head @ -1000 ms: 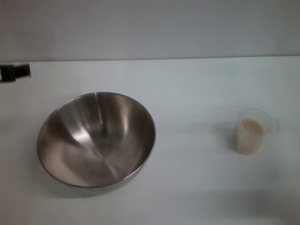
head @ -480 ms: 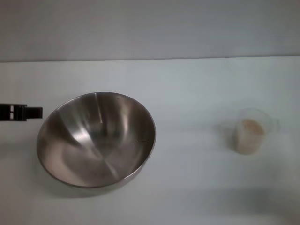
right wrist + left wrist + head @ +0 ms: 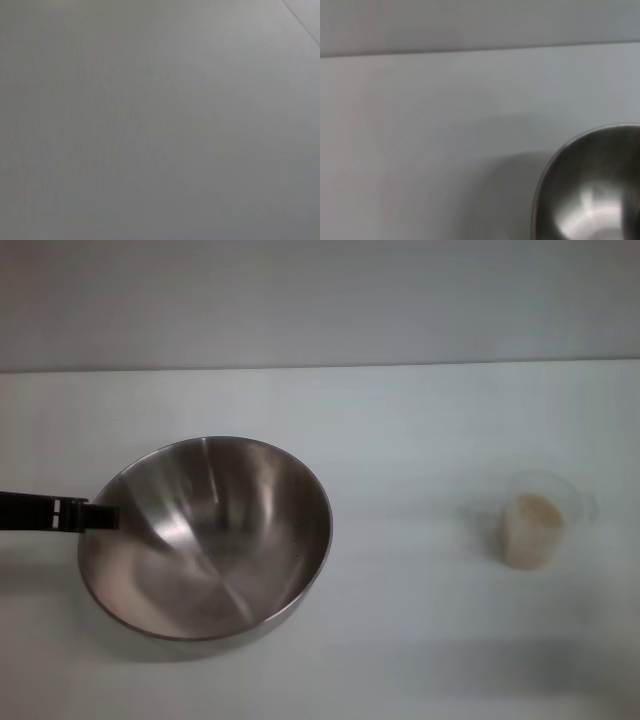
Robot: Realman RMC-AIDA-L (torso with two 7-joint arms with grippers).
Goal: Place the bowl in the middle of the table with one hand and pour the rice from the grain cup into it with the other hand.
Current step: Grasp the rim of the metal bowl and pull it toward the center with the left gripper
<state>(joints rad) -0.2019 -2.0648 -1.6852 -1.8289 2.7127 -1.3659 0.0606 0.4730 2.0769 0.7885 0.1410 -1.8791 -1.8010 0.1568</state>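
Note:
The large steel bowl (image 3: 205, 537) sits on the white table (image 3: 400, 430), left of the middle, and it is empty. It also shows in the left wrist view (image 3: 590, 190). My left gripper (image 3: 95, 515) reaches in from the left edge, its dark tip at the bowl's left rim. The clear grain cup (image 3: 540, 520) stands upright at the right, holding rice (image 3: 532, 525). My right gripper is out of view; the right wrist view shows only a bare grey surface.
The table's far edge (image 3: 320, 367) runs across the back, with a grey wall behind it.
My left gripper has come down and to the right, from the far left edge to the bowl's left rim. The bowl and cup have not moved.

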